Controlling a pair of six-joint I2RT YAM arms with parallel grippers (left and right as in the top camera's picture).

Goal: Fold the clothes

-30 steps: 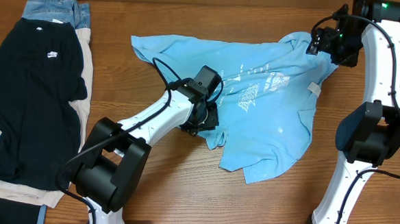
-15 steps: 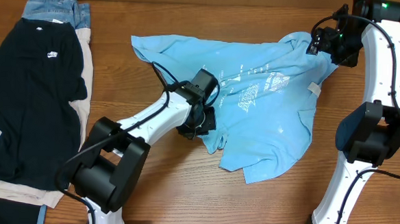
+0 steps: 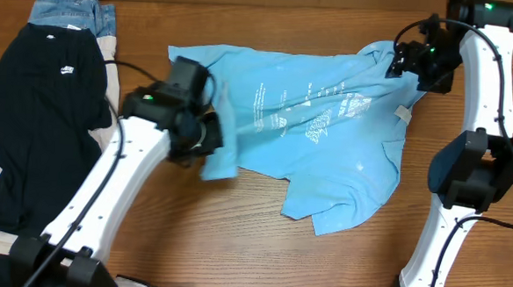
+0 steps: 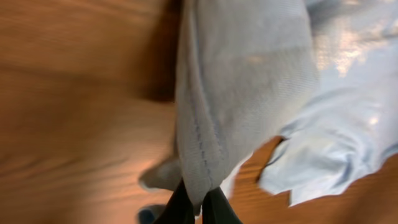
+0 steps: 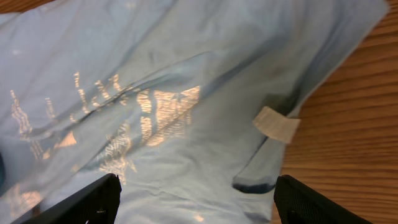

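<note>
left claw (image 3: 205, 146) has swung away from the middle of the counter toward its own side since a second ago, hauling a fold of the light sky-blue short-sleeved t-shirt (image 3: 327, 138) with it; the lower flap that lay near the centre now trails further left, and more of the white print shows. the jaws have pinched right down in that time. left wrist view: left claw (image 4: 199, 208) clamped tight on a bunched, stitched edge of the light sky-blue short-sleeved t-shirt (image 4: 242, 81), which hangs in a thick fold from the dark fingertips (image 4: 180, 208) above the brown wooden counter (image 4: 68, 93); picture blurred. the rest of the garment is spread face up across the centre and right of the brown wooden counter (image 3: 233, 248), crumpled, one sleeve pointing toward the near edge. right claw (image 3: 401, 61) has not shifted; it sits at the far right corner of the garment by the collar. right wrist view: right claw (image 5: 198, 183) has its jaws spread wide, both black fingers (image 5: 93, 199) low in frame with the light sky-blue short-sleeved t-shirt (image 5: 186, 93) lying between and beneath them, nothing gripped. small white fabric label (image 5: 275, 123) sticks out at the neck. off to the left, well apart, lies a black t-shirt with a small white logo (image 3: 38, 123) on a beige cloth (image 3: 112, 74), with folded blue denim jeans (image 3: 70, 12) at its far end.
</note>
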